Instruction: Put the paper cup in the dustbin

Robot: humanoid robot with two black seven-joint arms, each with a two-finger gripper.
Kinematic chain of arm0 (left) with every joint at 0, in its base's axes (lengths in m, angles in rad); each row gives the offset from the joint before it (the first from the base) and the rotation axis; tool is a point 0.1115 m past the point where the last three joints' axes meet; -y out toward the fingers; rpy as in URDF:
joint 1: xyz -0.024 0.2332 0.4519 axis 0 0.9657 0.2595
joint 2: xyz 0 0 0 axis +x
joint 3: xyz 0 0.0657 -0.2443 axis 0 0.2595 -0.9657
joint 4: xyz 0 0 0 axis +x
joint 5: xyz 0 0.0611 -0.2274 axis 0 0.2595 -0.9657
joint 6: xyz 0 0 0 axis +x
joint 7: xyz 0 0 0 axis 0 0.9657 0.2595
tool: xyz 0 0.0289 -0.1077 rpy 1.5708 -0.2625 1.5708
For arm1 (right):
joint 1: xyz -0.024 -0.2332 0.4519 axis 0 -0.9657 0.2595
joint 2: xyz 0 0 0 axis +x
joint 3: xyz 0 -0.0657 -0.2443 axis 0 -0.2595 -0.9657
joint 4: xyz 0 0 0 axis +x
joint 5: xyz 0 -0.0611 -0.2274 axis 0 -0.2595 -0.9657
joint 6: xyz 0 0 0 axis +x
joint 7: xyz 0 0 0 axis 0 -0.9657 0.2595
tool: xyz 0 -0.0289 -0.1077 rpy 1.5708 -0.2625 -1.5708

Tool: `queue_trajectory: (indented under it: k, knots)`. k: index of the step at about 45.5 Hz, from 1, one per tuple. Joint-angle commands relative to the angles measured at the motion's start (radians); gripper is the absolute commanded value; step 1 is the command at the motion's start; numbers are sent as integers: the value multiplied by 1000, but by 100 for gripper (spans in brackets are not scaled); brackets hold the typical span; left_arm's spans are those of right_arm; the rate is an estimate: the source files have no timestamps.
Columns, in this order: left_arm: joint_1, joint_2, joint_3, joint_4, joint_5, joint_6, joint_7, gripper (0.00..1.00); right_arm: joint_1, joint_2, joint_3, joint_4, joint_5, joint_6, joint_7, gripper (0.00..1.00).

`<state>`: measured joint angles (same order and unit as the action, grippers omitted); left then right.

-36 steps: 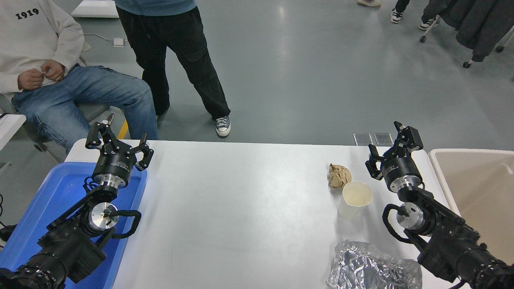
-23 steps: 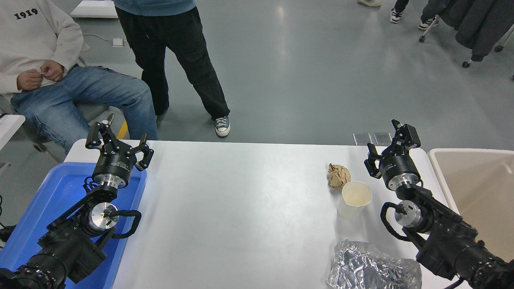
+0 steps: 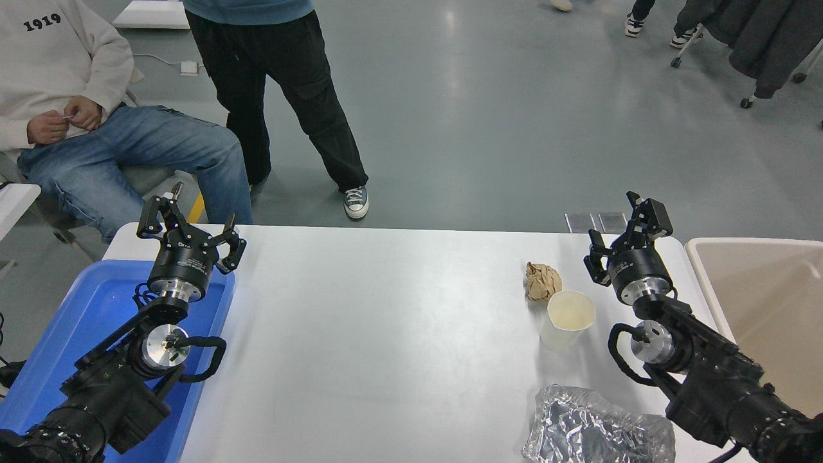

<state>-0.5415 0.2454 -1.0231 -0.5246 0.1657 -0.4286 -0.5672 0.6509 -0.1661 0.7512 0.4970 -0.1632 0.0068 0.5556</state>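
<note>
The white paper cup (image 3: 567,319) stands upright on the white table (image 3: 386,321), right of the middle, its cream inside showing. The beige dustbin (image 3: 765,308) stands off the table's right edge. My right gripper (image 3: 622,233) is open and empty, raised a little beyond and to the right of the cup, between the cup and the dustbin. My left gripper (image 3: 191,230) is open and empty, parked over the far end of a blue tray at the lower left.
A crumpled brown paper ball (image 3: 542,281) lies just beyond the cup. Crinkled silver foil (image 3: 595,427) lies at the table's near edge. The blue tray (image 3: 77,334) is at the left. One person sits (image 3: 96,122) and another stands (image 3: 283,83) beyond the table.
My right gripper has not moved. The cup and the left arm have not moved.
</note>
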Motion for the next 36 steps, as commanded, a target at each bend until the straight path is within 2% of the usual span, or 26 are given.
queue_trajectory:
  k: [1, 25, 36]
  knots:
    - [0, 0, 0, 0, 0, 1, 0, 100, -5, -24, 30, -3, 4, -8, 3, 100]
    - [0, 0, 0, 0, 0, -1, 0, 100, -4, -44, 10, 8, 2, -2, -17, 100]
    - [0, 0, 0, 0, 0, 1, 0, 100, -4, -180, -10, 133, 2, 7, -217, 100]
